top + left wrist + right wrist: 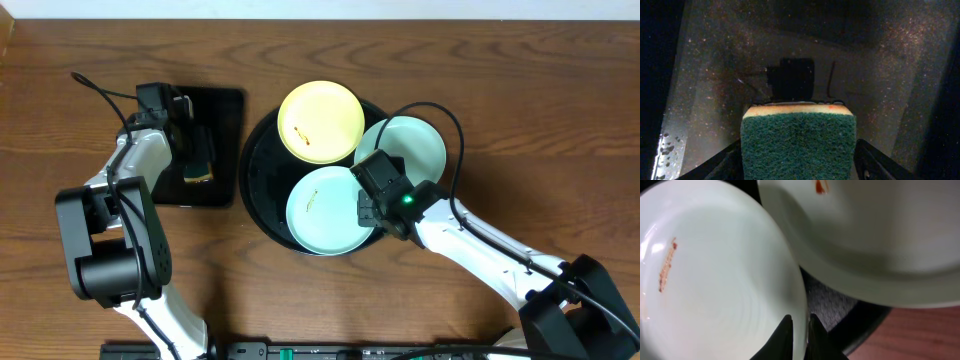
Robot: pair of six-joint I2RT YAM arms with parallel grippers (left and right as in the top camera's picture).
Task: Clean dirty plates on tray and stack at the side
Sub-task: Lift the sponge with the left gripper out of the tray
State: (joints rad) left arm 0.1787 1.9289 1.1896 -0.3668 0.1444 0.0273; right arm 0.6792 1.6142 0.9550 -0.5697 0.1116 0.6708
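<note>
We count three plates, all on the large round glossy black tray (262,175). One is a pale yellow round plastic plate (320,120). The other two are pale mint: the near mint-green plastic plate (322,212) and the far mint-green plastic plate (412,145), which overhangs the tray's right rim. Each carries one small brown smear. There is also one sponge and one smaller rectangular black tray (225,115). Nothing is stacked yet on the brown wood-grain tabletop (520,80).

We judge these plates to be light, thin and stiff, with a smooth face that offers little purchase. On the glossy tray they would likely slide if wiped unheld. The raised rim looks like the place to hold, pinched from the edge.

The right claw (799,332) stands narrow astride the near mint-green plastic plate's rim, one fingertip on each side. We cannot tell whether it presses. The left claw (197,155) stands open around the yellow sponge with a green scouring face (799,140), over the rectangular tray. The sponge looks soft enough to follow a plate's dished face.
</note>
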